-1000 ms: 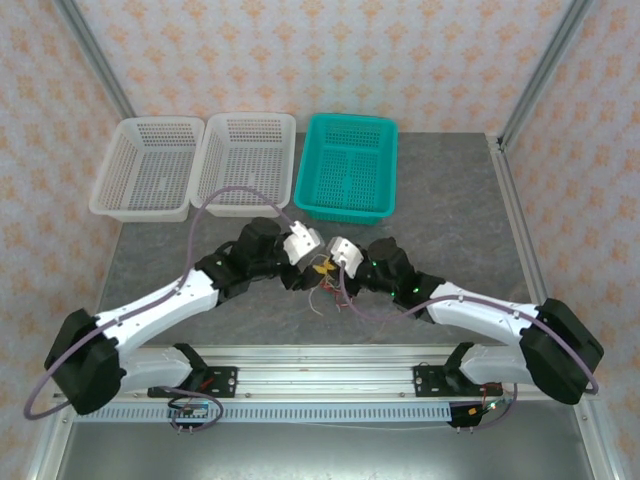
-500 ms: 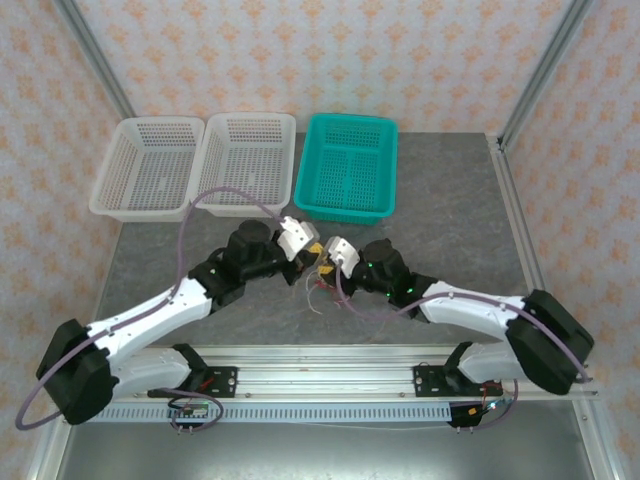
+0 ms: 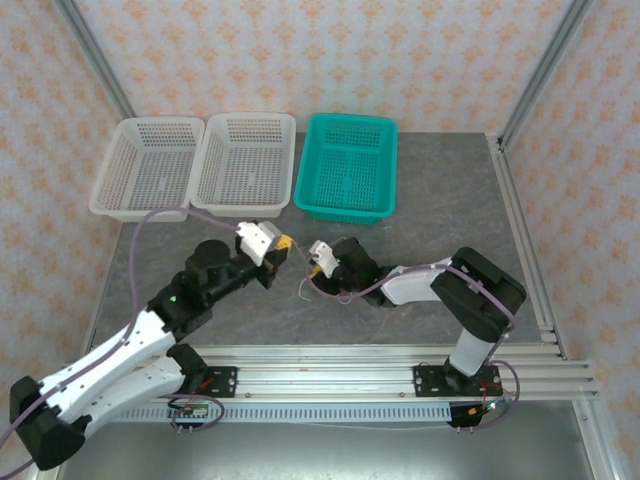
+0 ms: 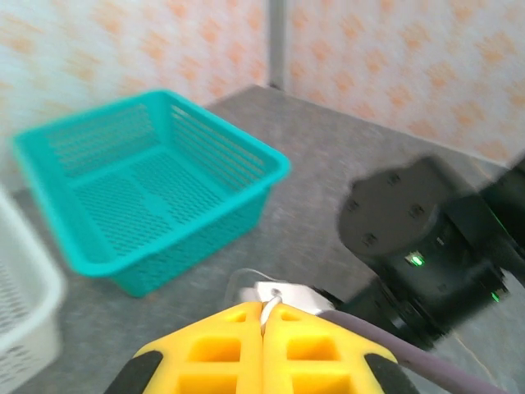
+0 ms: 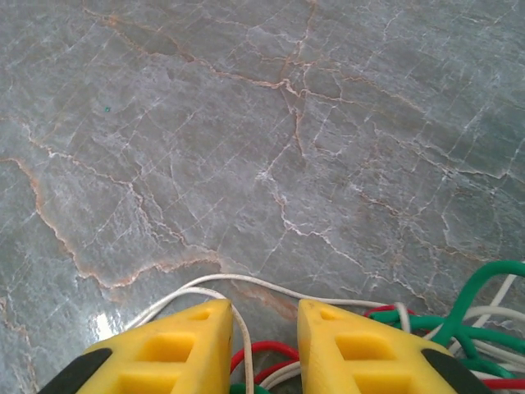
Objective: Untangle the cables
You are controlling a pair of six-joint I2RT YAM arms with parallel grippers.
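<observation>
The cables are thin cream-white, red and green wires lying tangled on the grey table [image 3: 450, 210] between the two arms, seen as a small bundle [image 3: 310, 290] from above. My left gripper [image 3: 284, 244] [image 4: 267, 306] is shut on a cream-white cable [image 4: 271, 309] that comes up between its yellow fingers. My right gripper [image 3: 316, 268] [image 5: 262, 316] is low over the table with its jaws open. A white cable [image 5: 246, 336] and a red cable [image 5: 264, 348] run between its fingers [image 5: 184, 345], and green cable [image 5: 484, 275] loops at its right.
Two white baskets [image 3: 140, 212] [image 3: 245, 212] and a teal basket [image 3: 345, 213] [image 4: 197, 144] stand along the back of the table. The right arm's black wrist [image 4: 418, 238] sits close in front of the left gripper. A metal rail [image 3: 320, 375] runs along the near edge.
My left arm has drawn back to the left, carrying the white cable away from the tangle. My right arm has stretched out to the left and dropped low over the cables.
</observation>
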